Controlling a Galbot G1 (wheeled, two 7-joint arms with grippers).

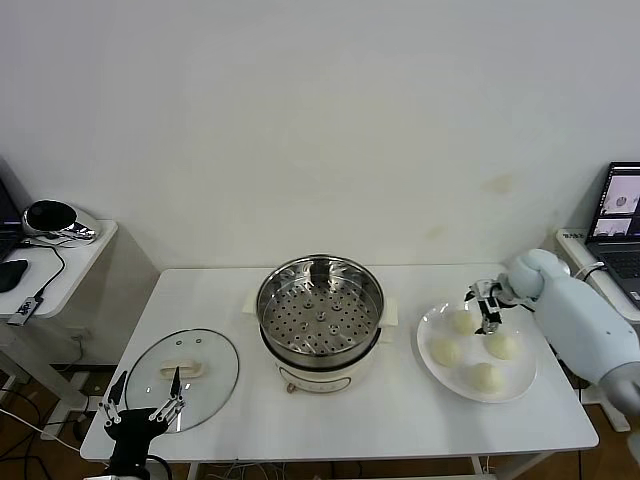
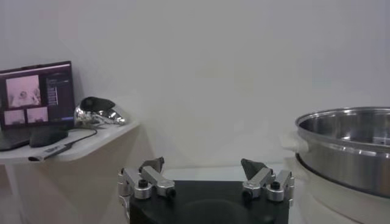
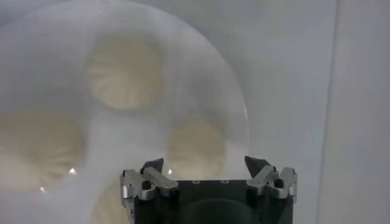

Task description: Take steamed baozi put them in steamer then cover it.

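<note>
1. Your left gripper (image 1: 145,398) waits at the near left corner of the table (image 1: 400,400), fingers spread wide and holding nothing. It sits just at the near edge of the glass lid (image 1: 183,378), which lies flat on the tabletop with its cream handle (image 1: 186,368) facing up. This arm is the nearer one for the covering step, but that comes last.

2. In the middle stands the steamer (image 1: 320,312), open and empty, its perforated floor bare. It lies between the lid and the plate, so buns must travel leftward from the plate to reach it. Its rim stands well above the table, so you will likely need to lift clear of it before lowering.

3. On the right, four buns (image 1: 484,377) rest on the white plate (image 1: 432,368). Your right gripper (image 1: 488,318) hangs above the far part of the plate, fingers apart and empty, pointing down. In the right wrist view one bun (image 3: 196,143) lies almost directly ahead of the open fingers, slightly toward one side; the buns are round, so no long axis matters and any approach angle serves.

4. The table is white, flat and smooth. To the far left a side desk (image 1: 70,262) carries a shiny object; a laptop (image 1: 620,215) sits at the far right. A plain wall is behind.
</note>
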